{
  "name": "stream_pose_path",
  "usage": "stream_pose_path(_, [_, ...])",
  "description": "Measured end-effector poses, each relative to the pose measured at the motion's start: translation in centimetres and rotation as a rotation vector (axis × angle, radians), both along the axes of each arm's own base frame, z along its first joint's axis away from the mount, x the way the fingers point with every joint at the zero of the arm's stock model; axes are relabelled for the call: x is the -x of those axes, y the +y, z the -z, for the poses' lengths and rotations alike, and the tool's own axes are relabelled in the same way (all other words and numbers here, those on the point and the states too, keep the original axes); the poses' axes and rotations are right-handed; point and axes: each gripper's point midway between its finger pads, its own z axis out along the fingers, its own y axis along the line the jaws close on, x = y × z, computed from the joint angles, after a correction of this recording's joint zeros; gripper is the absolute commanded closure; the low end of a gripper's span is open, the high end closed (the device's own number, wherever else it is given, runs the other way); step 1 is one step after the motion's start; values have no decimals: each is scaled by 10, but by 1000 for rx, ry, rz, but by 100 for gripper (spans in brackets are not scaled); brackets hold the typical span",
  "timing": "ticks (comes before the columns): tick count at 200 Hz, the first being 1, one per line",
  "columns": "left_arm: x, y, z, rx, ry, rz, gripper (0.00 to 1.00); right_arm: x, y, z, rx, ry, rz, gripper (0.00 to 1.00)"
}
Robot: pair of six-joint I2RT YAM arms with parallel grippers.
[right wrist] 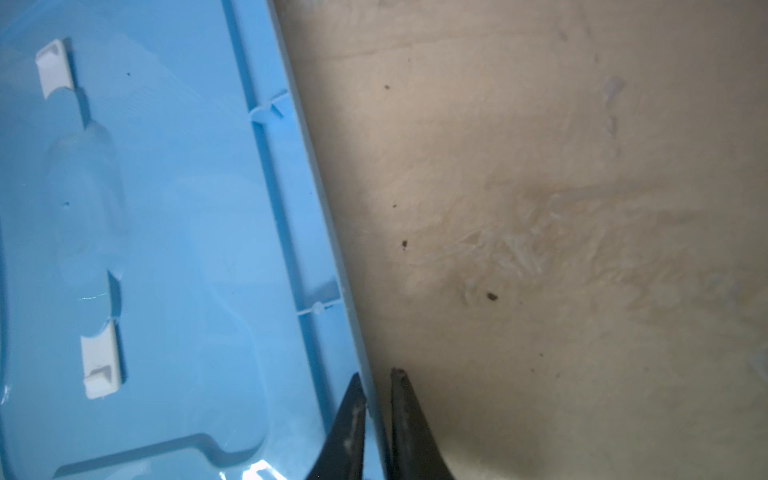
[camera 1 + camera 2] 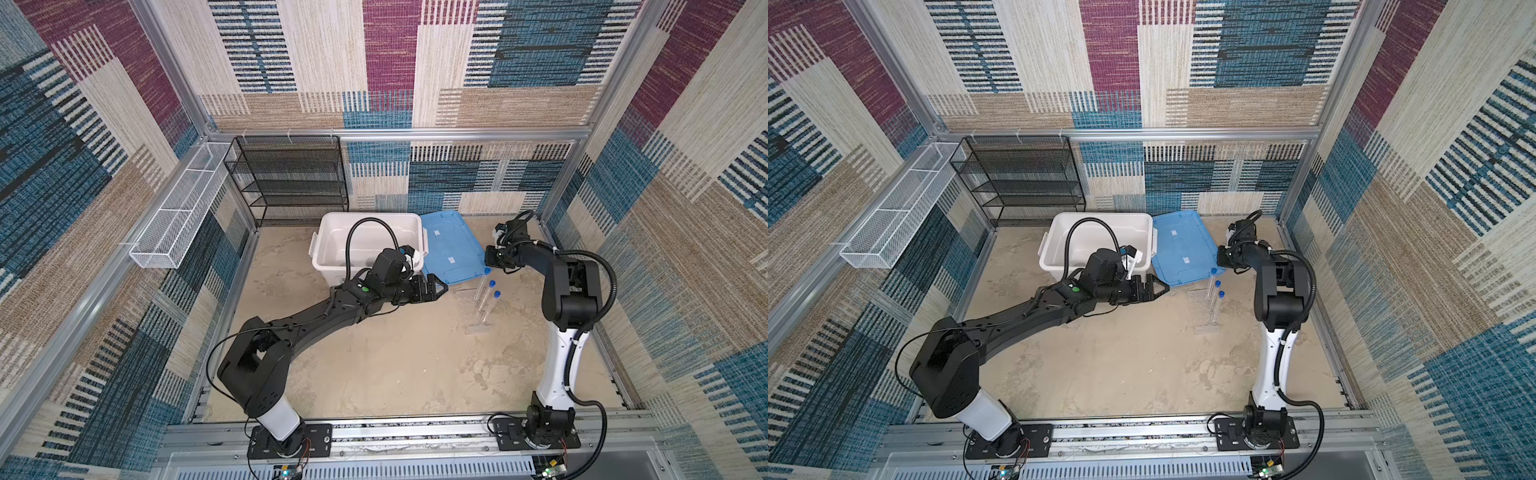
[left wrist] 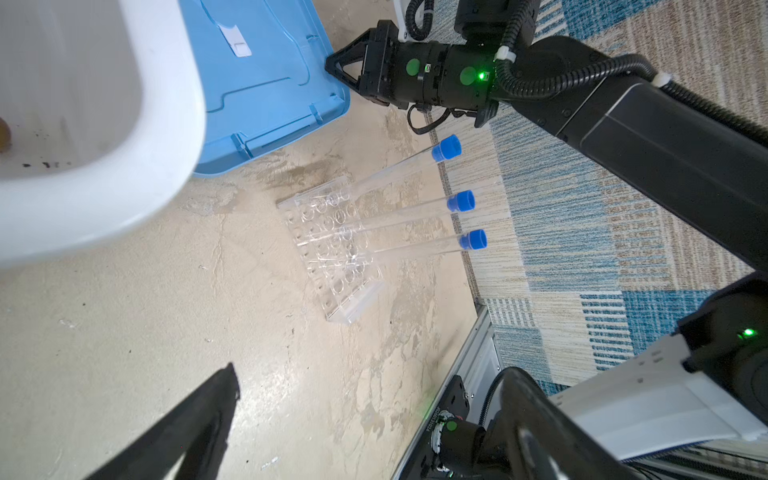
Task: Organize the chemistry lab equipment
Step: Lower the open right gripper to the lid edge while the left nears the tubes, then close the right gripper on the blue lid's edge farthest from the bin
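- Black fingertips of the right gripper [image 1: 376, 386] sit closest in the right wrist view. They are closing on the rim of the blue lid [image 1: 166, 208], one finger on each side of it.
- That lid lies flat on the table just to the right of the white bin [image 2: 370, 214]. The fingers are at the lid's edge farthest from the bin, near its front corner.
- Left gripper [image 2: 441, 287] hovers just off the bin's front right corner, fingers spread wide and holding nothing.
- Three clear tubes [image 3: 399, 217] with blue caps lean in a clear rack [image 3: 332, 266]. The rack stands in front of the bin and to its right, close to the lid's near corner.
- Both grippers are apart from the tubes.
- Behind the bin a black mesh shelf [image 2: 291, 178] stands against the back wall.
- Left of the bin a white wire basket [image 2: 178, 220] hangs on the side wall.
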Motion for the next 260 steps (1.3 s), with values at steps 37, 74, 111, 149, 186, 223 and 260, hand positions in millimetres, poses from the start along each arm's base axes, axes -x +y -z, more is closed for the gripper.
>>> stream_pose_path(37, [2,2,0,13,12,-11,0,-1,1,2,7,-7,-20,89])
stream_pose_path(74, [3,3,-2,20,13,-15,0,1,2,2,22,-13,-43,94])
stream_pose_path(111, [5,6,0,19,15,-21,0,22,4,-1,23,23,-32,99])
stream_pose_path(149, [4,7,1,25,15,-30,0,36,2,-4,33,56,-24,100])
stream_pose_path(186, [5,9,2,33,28,-40,1,42,2,-11,24,51,-9,100])
stream_pose_path(223, [6,11,-2,60,10,-46,1,47,3,-33,16,11,7,100])
stream_pose_path(260, [9,15,-6,112,-2,-66,1,46,2,-65,18,-57,14,100])
